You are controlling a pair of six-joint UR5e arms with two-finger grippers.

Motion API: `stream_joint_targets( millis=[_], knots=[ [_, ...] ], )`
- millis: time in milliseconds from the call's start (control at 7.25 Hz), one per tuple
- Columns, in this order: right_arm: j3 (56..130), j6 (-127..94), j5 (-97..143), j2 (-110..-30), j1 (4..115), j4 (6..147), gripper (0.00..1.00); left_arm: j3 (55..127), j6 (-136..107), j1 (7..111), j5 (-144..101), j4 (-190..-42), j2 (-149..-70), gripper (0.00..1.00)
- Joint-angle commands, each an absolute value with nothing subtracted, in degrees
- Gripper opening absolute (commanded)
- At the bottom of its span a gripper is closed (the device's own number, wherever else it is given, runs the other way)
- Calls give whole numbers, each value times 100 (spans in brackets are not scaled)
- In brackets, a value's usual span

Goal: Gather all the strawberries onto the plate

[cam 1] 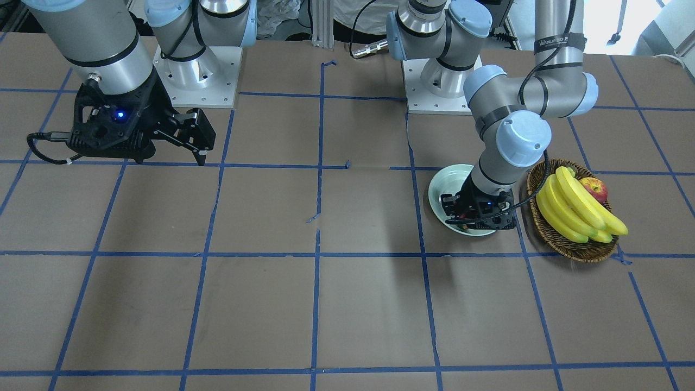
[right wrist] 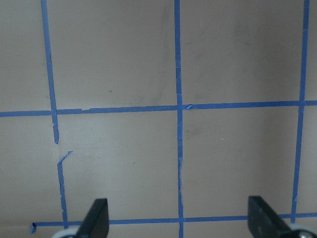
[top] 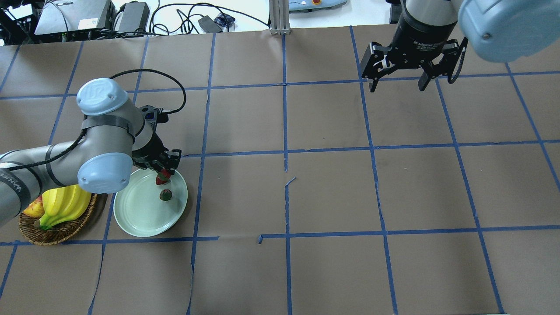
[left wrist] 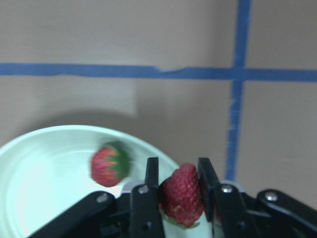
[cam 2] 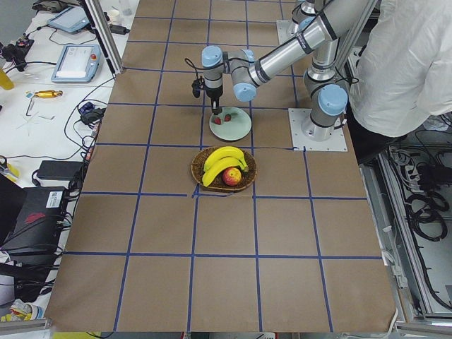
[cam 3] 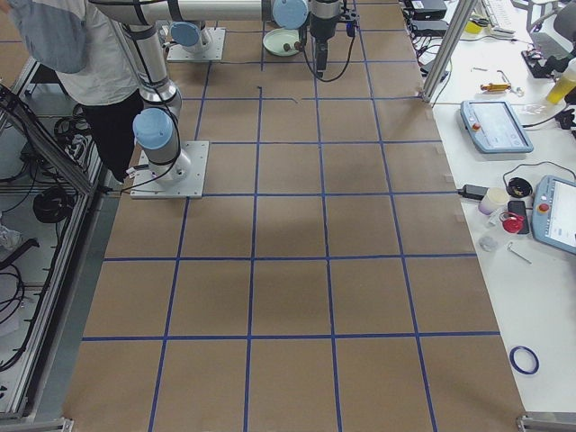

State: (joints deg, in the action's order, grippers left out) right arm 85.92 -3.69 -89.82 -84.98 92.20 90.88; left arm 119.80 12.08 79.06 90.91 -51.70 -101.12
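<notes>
Found the left hand [top: 162, 170] lowered over the plate [top: 135, 216] and closed on one strawberry [left wrist: 182, 196], with both fingers [left wrist: 147, 198] pressed against the berry's sides and its green cap toward the palm. Placed that strawberry above the part of the plate nearest the operators' edge, just inside the rim; could not tell whether it touched the plate's surface. Noted a second strawberry [top: 166, 194] lying loose inside the plate, just beside the gripped one on the robot side, apart from the hand. Located the plate on the left half of the tabletop [top: 332, 192], roughly midway between the robot-side edge and the operators' edge, flat on the brown paper. Recorded a wicker basket [top: 61, 231] just beside the plate, toward the tabletop's left end, holding a bunch of bananas [top: 63, 201] and an apple [top: 33, 209]. Found the right hand [top: 398, 86] raised above the right half of the tabletop, fingers spread wide, gripping nothing. Confirmed the same from the right wrist view, with only taped paper showing between the fingertips. Saw sheeting bunched at the robot-side edge in both side views.
</notes>
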Motion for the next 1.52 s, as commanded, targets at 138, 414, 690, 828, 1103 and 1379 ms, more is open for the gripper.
stream_joint_targets(
  millis=[138,414,690,828,1103,1379],
  knots=[
    [8596,-369,-8982,-8499,9220,9097,100,12207,1801,7514,9167,-5388,-9941,87],
    [8596,-369,-8982,-8499,9220,9097,100,12147,1680,7611,9158,-5353,-9635,100],
    [8596,-369,-8982,-8499,9220,9088,100,11544,1138,8065,9123,-5814,-9414,100],
    [8596,-369,-8982,-8499,9228,9097,100,10870,742,8399,9123,-6645,-9483,100],
    [8596,-369,-8982,-8499,9220,9088,100,9533,308,8762,9123,-8307,-9510,100],
    [8570,-360,-8991,-8499,9220,9053,100,8949,387,8763,9132,-8675,-9553,100]
  ],
)
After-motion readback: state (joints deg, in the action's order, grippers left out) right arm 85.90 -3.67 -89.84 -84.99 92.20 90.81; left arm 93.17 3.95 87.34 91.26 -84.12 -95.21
